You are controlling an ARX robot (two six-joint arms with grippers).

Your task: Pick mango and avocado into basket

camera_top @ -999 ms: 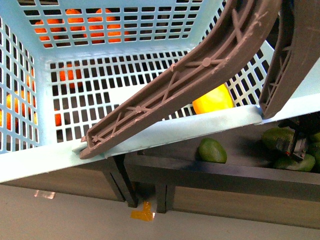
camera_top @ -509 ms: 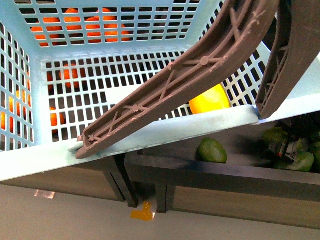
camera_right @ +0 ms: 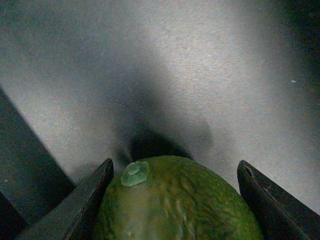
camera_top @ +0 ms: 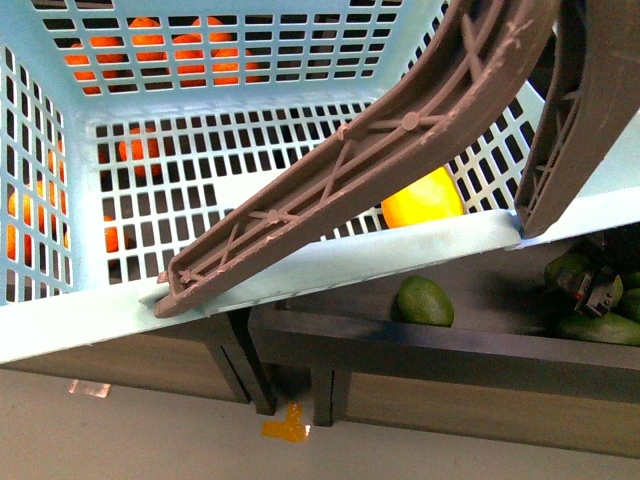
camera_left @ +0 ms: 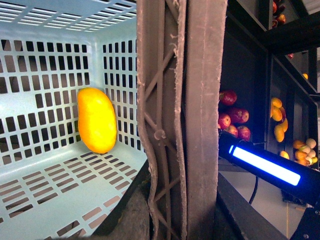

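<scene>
My right gripper (camera_right: 175, 165) nudged slightly along the shelf (camera_right: 200, 75) — jaws wide, straddling the avocado (camera_right: 170, 205), now clamped | mango (camera_top: 424, 200) unmoved in basket (camera_top: 300, 272) | half done — lift next.

We count one basket (camera_top: 90, 310), two brown handles (camera_top: 330, 190) (camera_top: 580, 120), one mango (camera_top: 423, 200), at least three avocados (camera_top: 425, 300) (camera_top: 565, 268) (camera_top: 600, 328); oranges (camera_top: 150, 45) too hidden to count.

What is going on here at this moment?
The mango already lies inside the basket. The right gripper is at the shelf, with its fingers on both sides of an avocado. They press on it. That avocado is not yet in the basket.
</scene>
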